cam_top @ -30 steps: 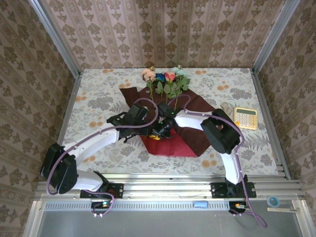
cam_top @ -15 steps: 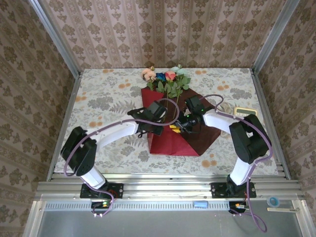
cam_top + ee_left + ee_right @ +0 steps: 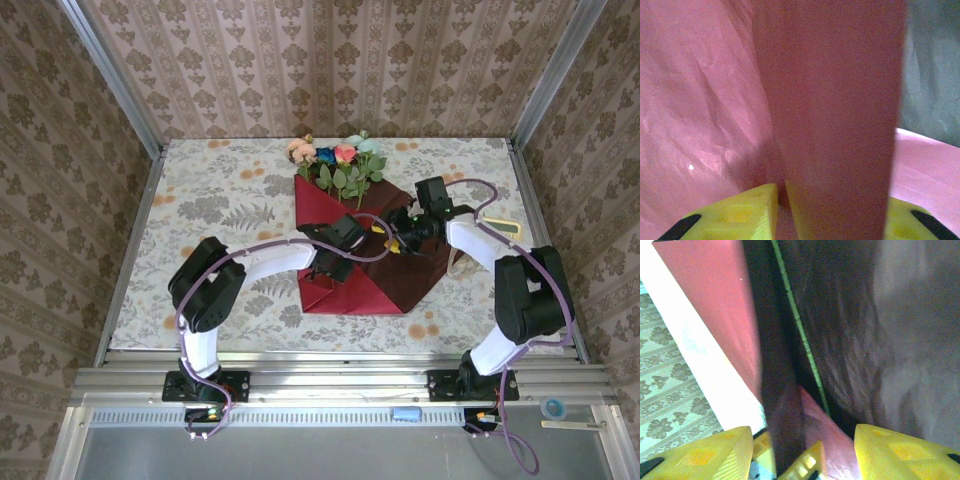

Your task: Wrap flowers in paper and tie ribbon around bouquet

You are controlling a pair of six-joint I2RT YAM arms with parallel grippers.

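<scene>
Closest in, at my left wrist, two yellow fingers (image 3: pixel 735 217) sit at 6 o'clock. A broad upright fold of the paper (image 3: pixel 830 100) fills the whole gap between them and touches both, but my left jaws stand part open around the paper. Behind the fold the creased sheet glows pink toward 9 o'clock and turns dark toward 2 o'clock.

At my right wrist the yellow fingers (image 3: pixel 900 450) stand apart, with dark folds of the same sheet crowding between them. I cannot tell whether my right jaws pinch it or only straddle it. A thin green stem (image 3: pixel 796 327) runs from 12 o'clock down toward the fingers, lying along a crease.

From above, my left arm (image 3: pixel 260 265) comes in from 7 o'clock and my right arm (image 3: pixel 480 245) from 4 o'clock. The two wrists are near each other over the middle of the sheet, the left at 9 o'clock of the right.

The paper (image 3: pixel 360 290) lies mid-bench (image 3: pixel 200 200), folded over along its 9 o'clock side. The flowers (image 3: pixel 335 160) lie at its 12 o'clock edge, their leaves on the red and their heads beyond it on the cloth. At 3 o'clock of the sheet a yellow object (image 3: pixel 508 227) is mostly hidden behind my right arm.
</scene>
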